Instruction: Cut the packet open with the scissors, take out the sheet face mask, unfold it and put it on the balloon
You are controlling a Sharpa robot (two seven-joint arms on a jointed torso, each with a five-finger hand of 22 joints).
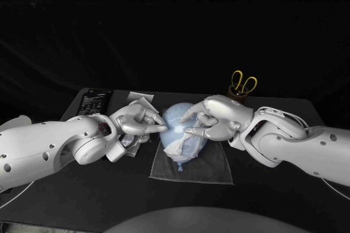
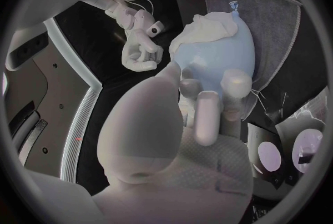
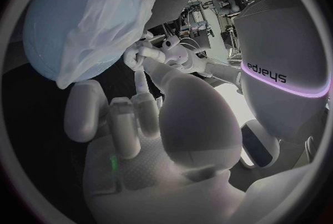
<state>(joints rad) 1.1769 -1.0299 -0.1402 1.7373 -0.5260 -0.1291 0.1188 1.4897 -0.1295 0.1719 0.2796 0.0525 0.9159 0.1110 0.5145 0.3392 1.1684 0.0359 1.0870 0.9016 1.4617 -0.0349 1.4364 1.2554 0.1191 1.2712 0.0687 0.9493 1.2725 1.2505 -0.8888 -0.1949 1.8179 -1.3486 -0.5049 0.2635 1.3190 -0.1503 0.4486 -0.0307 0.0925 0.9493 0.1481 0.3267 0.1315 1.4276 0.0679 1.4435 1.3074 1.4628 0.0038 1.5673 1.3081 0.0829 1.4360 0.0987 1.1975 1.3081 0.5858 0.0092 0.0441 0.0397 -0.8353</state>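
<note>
A pale blue balloon lies on a grey cloth at the table's middle. The white sheet mask sits crumpled on the balloon's near end, by the knot; it also shows as the mask and the mask. My left hand rests its close-set fingertips against the balloon's left side. My right hand bends its fingers over the balloon's right side. Whether they pinch the mask is hidden. The yellow-handled scissors stand in a brown holder behind the right hand.
A dark packet lies at the back left with a pale torn packet beside it. Clear wrapping lies under my left hand. The grey cloth's near edge is bare.
</note>
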